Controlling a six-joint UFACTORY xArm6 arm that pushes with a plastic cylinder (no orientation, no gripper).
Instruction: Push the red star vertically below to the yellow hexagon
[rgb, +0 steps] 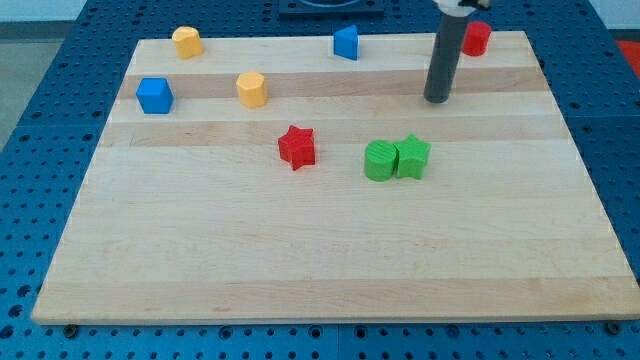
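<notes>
Route my tip around to the right of the red star-shaped block; push it left until below the yellow hexagonal block; the rig carries no gripper

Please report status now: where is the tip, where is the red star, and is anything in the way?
My tip at view's upper right, touching no block. Red star right of and lower than yellow hexagon. Nothing between them.

Dark rod, my tip, rests near the wooden board's top-right corner; red star block lies mid-board, below yellow hexagon block.
</notes>
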